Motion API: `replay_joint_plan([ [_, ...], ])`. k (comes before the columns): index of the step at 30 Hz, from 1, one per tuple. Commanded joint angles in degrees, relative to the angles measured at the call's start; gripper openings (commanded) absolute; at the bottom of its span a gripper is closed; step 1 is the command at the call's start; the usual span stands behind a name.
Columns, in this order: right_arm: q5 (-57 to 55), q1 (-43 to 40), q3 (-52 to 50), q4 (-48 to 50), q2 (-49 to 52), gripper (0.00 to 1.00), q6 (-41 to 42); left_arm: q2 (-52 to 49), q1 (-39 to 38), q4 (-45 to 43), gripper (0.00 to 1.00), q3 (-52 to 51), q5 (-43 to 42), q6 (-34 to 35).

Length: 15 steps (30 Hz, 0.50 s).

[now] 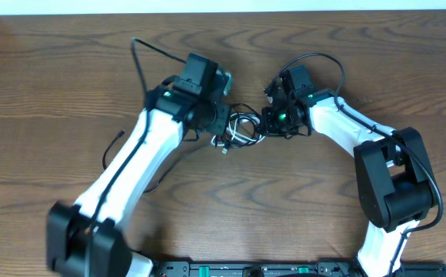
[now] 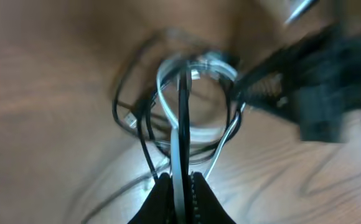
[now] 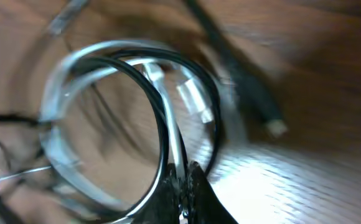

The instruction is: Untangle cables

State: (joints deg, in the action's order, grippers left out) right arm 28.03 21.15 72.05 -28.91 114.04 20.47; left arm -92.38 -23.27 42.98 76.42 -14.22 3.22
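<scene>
Across the middle of the wooden table (image 1: 54, 92) our two arms lean toward each other from the near edge: the left arm (image 1: 142, 150) reaches in from the near left, and the right arm (image 1: 346, 127) bends in from the near right. Their wrists come close together just beyond the table's centre without touching. Our left gripper (image 1: 223, 123) points right and our right gripper (image 1: 267, 121) points left. The cables (image 1: 242, 129) are bunched in a small knot of loops between them (from overhead we cannot tell whether the knot lies on the wood or hangs just above it).

From the left wrist, our dark fingers (image 2: 159, 202) are pressed together on the bundle, with a white cord (image 2: 175, 146) and a black cord (image 2: 183, 99) running side by side into the pinch. Beyond the pinch the loops ring one another. From the right wrist, the fingers (image 3: 202, 193) are also closed tight, clamped on a white strand and a black strand at the near end of a wide loop. To the right of that loop another black cord ends in a small plug (image 3: 274, 127) resting on the table, apart from the right gripper
</scene>
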Motion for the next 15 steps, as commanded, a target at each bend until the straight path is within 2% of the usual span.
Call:
replay_joint_plan([
  [1,-7.1,-0.2,0.26,-0.74,-0.24,0.01,-2.56,6.69,0.2,-3.04,0.08,1.73,2.54,0.74],
  [7,-8.76,-0.22,0.26,-0.74,-0.24,0.01,-4.7,11.82,0.2,-5.09,0.08,1.7,7.34,1.01],
  [15,-22.84,-0.28,0.26,-2.73,-0.24,0.01,-4.94,11.04,0.2,-1.31,0.09,1.57,8.61,1.22],
])
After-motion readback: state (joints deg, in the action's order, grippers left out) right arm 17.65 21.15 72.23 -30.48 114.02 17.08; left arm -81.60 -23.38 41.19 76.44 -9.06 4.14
